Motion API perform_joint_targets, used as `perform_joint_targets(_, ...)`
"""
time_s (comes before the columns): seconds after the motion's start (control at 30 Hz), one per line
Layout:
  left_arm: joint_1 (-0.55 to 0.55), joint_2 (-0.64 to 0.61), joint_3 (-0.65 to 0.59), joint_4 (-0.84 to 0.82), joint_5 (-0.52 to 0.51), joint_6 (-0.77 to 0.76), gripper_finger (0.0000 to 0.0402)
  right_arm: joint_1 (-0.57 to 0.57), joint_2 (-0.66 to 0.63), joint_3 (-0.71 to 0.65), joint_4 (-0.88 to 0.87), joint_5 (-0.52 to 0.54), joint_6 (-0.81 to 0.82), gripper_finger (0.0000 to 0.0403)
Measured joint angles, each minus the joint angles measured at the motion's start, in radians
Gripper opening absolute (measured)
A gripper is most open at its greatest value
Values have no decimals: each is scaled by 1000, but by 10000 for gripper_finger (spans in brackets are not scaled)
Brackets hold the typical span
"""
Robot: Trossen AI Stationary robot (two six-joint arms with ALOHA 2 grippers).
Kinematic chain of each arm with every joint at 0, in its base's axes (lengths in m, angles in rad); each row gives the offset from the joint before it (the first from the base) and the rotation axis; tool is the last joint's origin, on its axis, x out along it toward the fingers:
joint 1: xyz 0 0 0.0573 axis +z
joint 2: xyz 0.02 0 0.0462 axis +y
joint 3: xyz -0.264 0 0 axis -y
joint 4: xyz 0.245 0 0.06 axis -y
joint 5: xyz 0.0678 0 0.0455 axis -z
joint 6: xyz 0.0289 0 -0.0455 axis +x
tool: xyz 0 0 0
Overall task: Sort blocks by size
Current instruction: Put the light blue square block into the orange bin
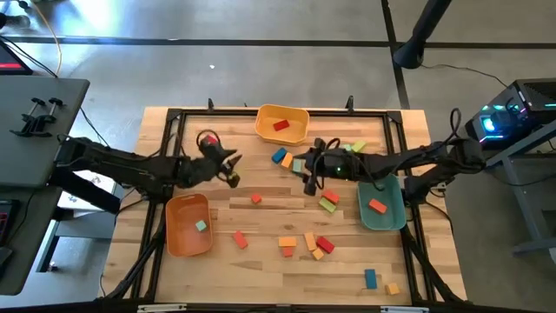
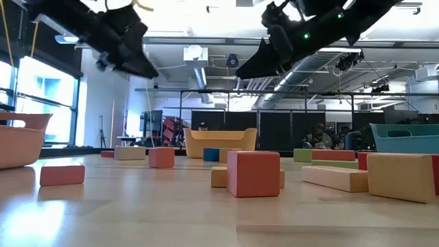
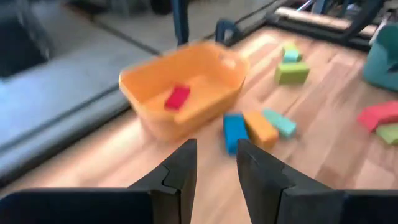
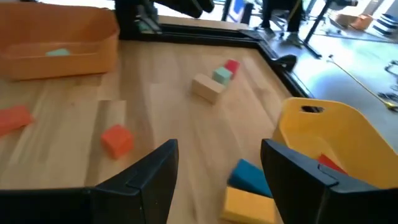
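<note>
Both dark arms hang above the wooden table (image 1: 261, 261), neither carrying anything. The left gripper (image 1: 233, 170) sits left of centre, its two fingers (image 3: 180, 171) held only a narrow gap apart, pointing toward the yellow plastic bin (image 1: 282, 123) at the far edge, where a red rectangular block (image 3: 177, 96) lies inside. The right gripper (image 1: 310, 183) hovers near the middle with its fingers (image 4: 146, 177) spread wide over bare wood, close to a blue block (image 4: 250, 176) and a yellow-orange block (image 4: 249, 205) lying just beside that bin. A small orange cube (image 1: 256, 199) rests between the grippers. An orange plastic bin (image 1: 187, 228) at the left holds a pale green block (image 1: 201, 226); the teal plastic bin (image 1: 382, 204) at the right holds an orange block (image 1: 377, 206). More coloured wooden blocks (image 1: 308, 243) lie scattered along the near side.
</note>
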Motion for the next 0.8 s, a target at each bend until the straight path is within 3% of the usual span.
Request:
perform_joint_targets(0.2, -40, 31, -35, -123, -97, -269, 98, 29, 2, 0, 16, 1, 26, 224)
perform_joint_targets(0.4, -33, 57, -35, -137, -102, -338, 98, 92, -10, 0, -73, 32, 8, 224)
perform_joint_targets(0.63, -33, 76, -34, -99, -103, -330, 98, 229, -160, 0, -315, 495, -53, 224)
perform_joint_targets(0.7, -33, 76, -34, -89, -105, -330, 98, 236, -209, 0, -387, 537, -24, 224)
perform_joint_targets(0.8, -32, 76, -34, -84, -112, -316, 98, 215, -258, 1, -490, 499, 33, 224)
